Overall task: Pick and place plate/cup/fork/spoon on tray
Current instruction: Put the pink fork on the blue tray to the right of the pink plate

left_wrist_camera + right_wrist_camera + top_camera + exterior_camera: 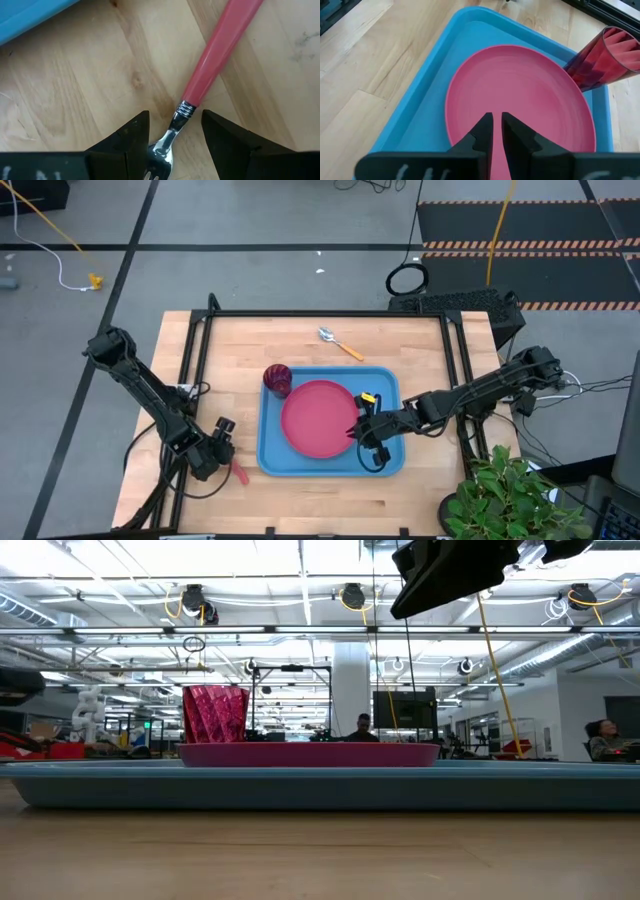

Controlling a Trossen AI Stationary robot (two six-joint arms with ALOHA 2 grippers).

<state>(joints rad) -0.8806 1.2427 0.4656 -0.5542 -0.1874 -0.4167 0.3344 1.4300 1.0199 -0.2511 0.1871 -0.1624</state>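
Two jaws apart | fork [200, 85] neck between left gripper [175, 131] jaws

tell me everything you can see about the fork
The fork has silver metal tines and a smooth pinkish-red handle joined by a ribbed metal collar. It lies flat on the wooden table, outside the blue tray, near its left edge. The left end effector is open, its fingers straddling the fork's neck without gripping.

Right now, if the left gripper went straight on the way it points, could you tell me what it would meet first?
The left gripper points down at the table with open jaws astride the fork, near where tines join handle. It would probably meet the fork's metal neck first, then the wood; how high it sits is unclear.
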